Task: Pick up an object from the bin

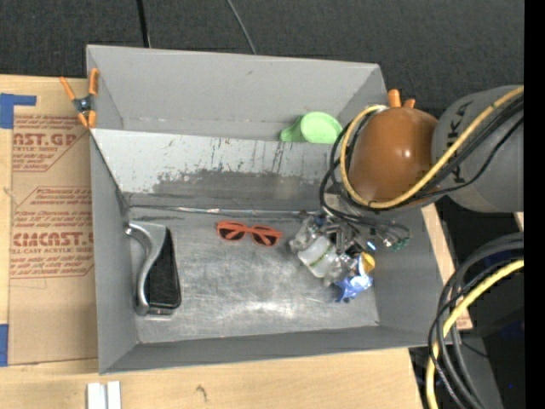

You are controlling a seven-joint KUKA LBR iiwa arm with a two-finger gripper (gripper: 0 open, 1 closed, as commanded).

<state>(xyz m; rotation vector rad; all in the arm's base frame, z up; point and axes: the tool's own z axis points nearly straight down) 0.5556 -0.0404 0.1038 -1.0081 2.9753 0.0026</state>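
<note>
Arm [477, 156]: we see it reach in from the right, wrist bent downward.
End effector [341, 244]: low over the blue-and-white heap [349, 286] at the bin [255, 313] floor's right; grip we cannot tell.

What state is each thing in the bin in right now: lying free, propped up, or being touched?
Sunglasses: lying flat mid-floor, apart from everything else.
Black and silver tool: lying along the left floor, untouched.
Green lump: resting against the back wall, towards the right.
Heap of clear and blue bits: piled on the right of the floor.
End effector: low over that heap.
</note>
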